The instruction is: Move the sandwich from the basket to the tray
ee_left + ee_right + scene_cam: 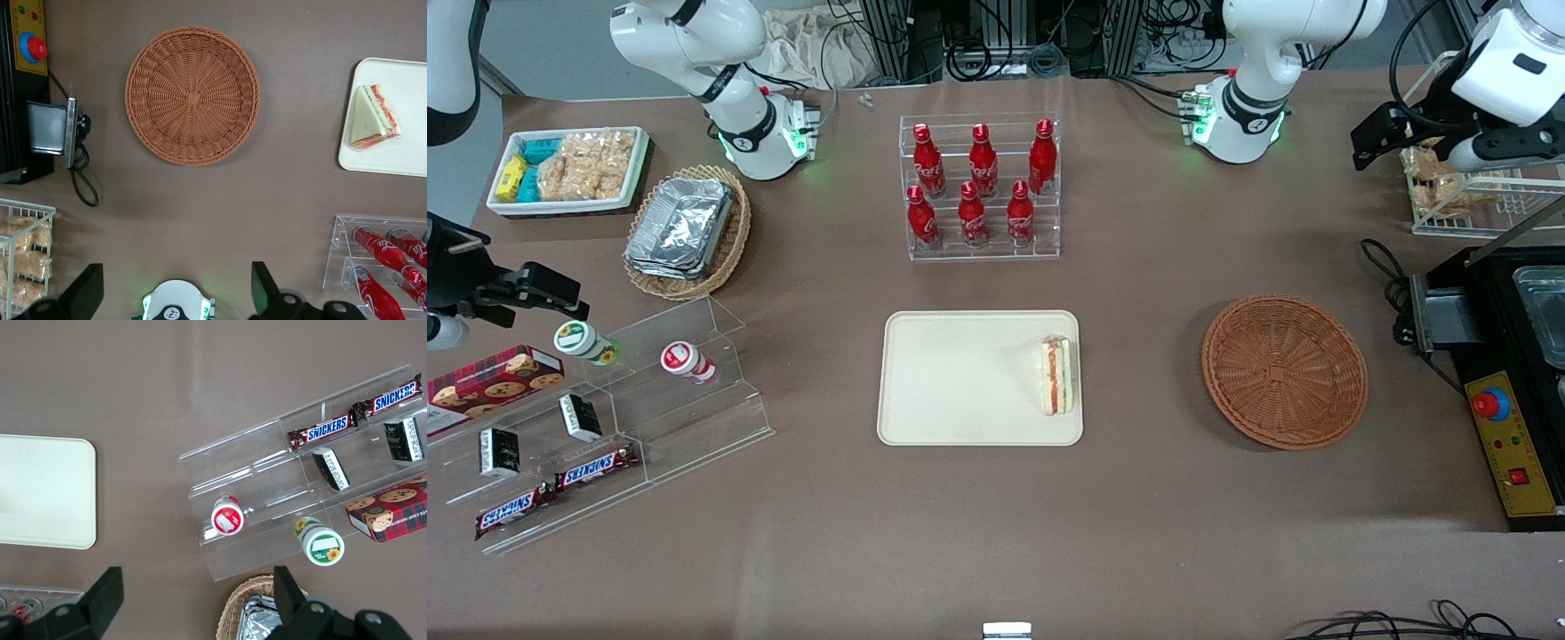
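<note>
The sandwich [1056,375] [373,117], a pale wedge with an orange-red and green stripe, lies on the cream tray [960,378] [407,147] [40,490], at the tray edge nearest the basket. The reddish-brown wicker basket [1284,371] [192,95] stands empty beside the tray, toward the working arm's end of the table. My gripper [1376,138] [175,268] hangs high above the table at the working arm's end, farther from the front camera than the basket. It is open, with nothing between its fingers [263,287].
A clear rack of red bottles [982,187] [383,257] stands farther from the front camera than the tray. A black machine with a red button [1507,400] and a wire rack of snacks [1449,191] sit near the basket. A foil-filled basket [685,231] and acrylic shelves [605,418] lie toward the parked arm's end.
</note>
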You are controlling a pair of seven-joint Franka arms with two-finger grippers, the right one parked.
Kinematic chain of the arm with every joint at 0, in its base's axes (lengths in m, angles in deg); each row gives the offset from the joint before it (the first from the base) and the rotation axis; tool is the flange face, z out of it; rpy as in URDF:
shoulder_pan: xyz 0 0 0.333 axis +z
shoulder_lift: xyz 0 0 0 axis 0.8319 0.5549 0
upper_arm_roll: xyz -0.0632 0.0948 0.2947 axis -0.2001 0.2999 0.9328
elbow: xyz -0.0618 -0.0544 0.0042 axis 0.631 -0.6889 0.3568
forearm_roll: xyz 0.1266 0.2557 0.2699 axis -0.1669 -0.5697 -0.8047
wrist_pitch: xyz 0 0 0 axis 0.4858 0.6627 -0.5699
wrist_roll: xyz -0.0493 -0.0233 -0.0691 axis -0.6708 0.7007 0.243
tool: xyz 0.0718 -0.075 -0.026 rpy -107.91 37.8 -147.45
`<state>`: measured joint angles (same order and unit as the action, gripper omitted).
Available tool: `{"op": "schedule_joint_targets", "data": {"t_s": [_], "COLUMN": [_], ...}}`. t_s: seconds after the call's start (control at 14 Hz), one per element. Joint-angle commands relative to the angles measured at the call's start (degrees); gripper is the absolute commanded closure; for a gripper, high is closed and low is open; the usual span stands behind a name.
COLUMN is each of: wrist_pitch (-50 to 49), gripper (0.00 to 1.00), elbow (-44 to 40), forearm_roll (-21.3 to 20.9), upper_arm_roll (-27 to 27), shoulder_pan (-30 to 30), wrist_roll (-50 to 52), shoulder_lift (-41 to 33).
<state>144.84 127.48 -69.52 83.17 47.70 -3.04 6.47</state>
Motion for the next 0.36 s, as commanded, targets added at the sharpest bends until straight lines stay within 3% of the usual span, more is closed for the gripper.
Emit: {"op": "schedule_joint_targets", "data": {"t_s": [0.0, 0.29], "wrist_pitch": [0.23, -0.03], "gripper": [0.01, 0.01], "elbow": [-1.76, -4.49], "forearm_roll": [-0.75, -0.32], "upper_arm_roll": [1.79, 1.88], "shoulder_pan": [-0.98, -0.81], "wrist_roll": [-1.34, -1.25], "shoulder_lift": [1.65, 3.33]}}
